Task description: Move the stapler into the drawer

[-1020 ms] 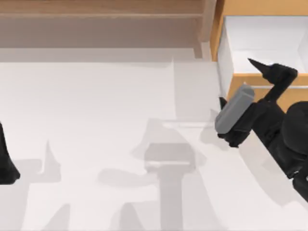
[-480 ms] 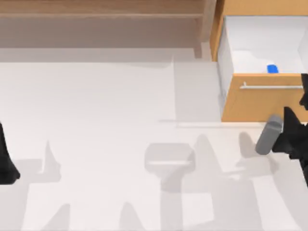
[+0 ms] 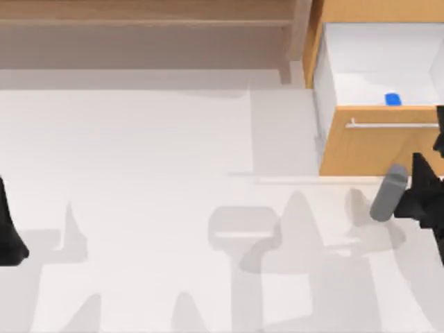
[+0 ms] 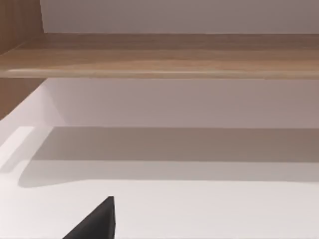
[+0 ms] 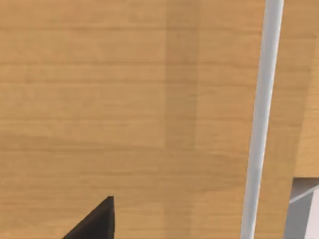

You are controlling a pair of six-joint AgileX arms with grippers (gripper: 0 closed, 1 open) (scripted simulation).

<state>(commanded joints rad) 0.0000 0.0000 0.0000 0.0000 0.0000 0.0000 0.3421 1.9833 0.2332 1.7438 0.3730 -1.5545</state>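
The drawer (image 3: 378,149) stands pulled out at the back right, with an orange-tan front and a thin silver bar handle (image 3: 392,125). Inside it, against the front wall, lies a small blue stapler (image 3: 393,99). My right gripper (image 3: 427,149) hovers open just in front of the drawer face at the right edge, holding nothing. The right wrist view looks straight at the drawer front (image 5: 124,99) and its handle (image 5: 261,114), with one dark fingertip (image 5: 94,224) low in the picture. My left gripper (image 3: 5,229) is parked at the left edge, open.
A wide brown wooden shelf (image 3: 146,28) runs along the back, left of the drawer, and it also appears in the left wrist view (image 4: 159,55). The white tabletop (image 3: 173,173) carries arm shadows.
My right gripper has pulled back from over the drawer to in front of its face, toward the right edge. The blue stapler now lies uncovered inside the drawer. The left arm has not moved.
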